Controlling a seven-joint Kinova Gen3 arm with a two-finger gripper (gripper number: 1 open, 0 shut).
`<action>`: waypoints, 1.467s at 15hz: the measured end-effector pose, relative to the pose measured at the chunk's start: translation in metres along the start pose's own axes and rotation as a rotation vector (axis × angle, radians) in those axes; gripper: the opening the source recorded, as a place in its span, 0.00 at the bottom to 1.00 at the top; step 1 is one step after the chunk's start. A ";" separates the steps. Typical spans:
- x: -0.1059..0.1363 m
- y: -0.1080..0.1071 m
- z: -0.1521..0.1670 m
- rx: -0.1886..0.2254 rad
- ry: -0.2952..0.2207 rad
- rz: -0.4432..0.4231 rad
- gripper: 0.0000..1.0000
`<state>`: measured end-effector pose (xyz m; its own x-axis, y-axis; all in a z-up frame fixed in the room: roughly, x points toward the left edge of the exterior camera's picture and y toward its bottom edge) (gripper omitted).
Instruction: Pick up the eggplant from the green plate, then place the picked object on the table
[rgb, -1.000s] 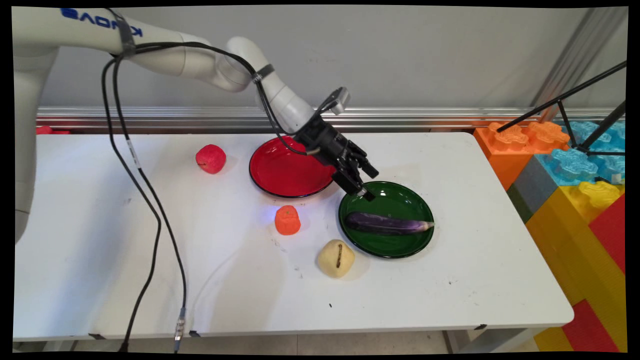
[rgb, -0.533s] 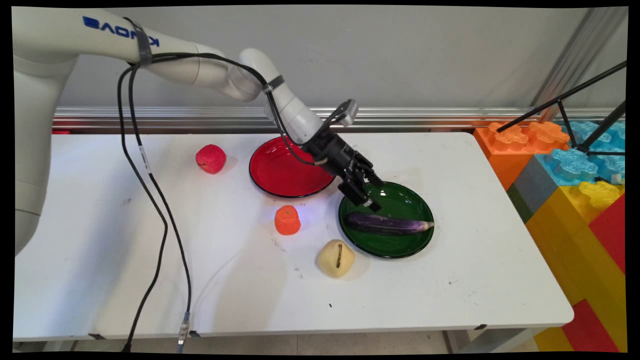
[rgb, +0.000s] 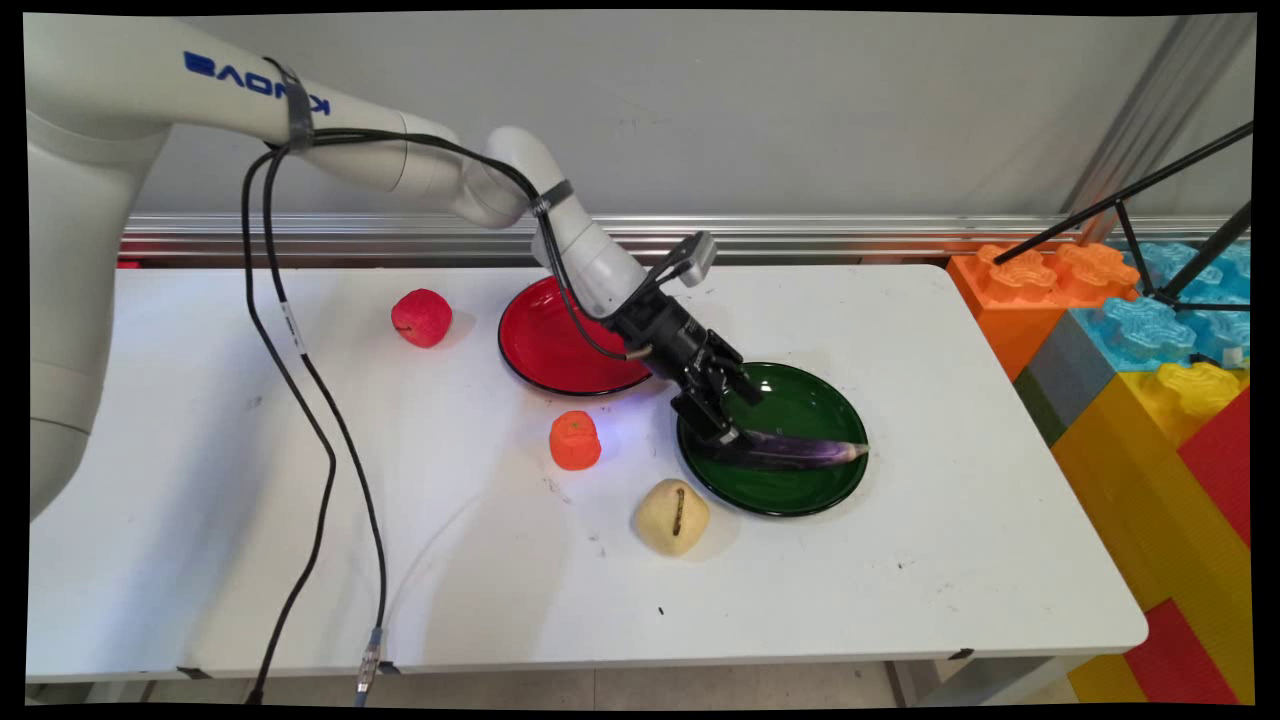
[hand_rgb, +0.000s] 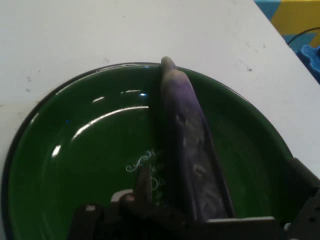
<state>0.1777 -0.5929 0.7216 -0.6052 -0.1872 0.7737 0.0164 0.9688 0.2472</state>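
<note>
the gripper (rgb: 728, 432) is down at the eggplant's (rgb: 800, 452) thick end in the green plate (rgb: 800, 395) on the counter (rgb: 900, 330), fingers spread either side; so near the end, a squeeze could slip off, or nudge the plate toward the potato (rgb: 671, 516).

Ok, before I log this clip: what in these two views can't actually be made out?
- Gripper grip: in the main view its linkage covers the thick end of the eggplant; in the hand view the fingertips sit at the bottom edge, so open or shut and any contact are unclear.
- Green plate: hand view's edges cut off its near part.
- Red plate: main view, the arm hides its right rim.
</note>
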 end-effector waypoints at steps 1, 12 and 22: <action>-0.003 0.000 0.002 -0.002 -0.003 0.002 1.00; -0.023 -0.003 0.016 -0.005 -0.016 0.028 1.00; -0.032 -0.006 0.013 0.009 -0.001 0.043 0.00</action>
<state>0.1869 -0.5910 0.6880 -0.6051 -0.1449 0.7828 0.0357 0.9774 0.2084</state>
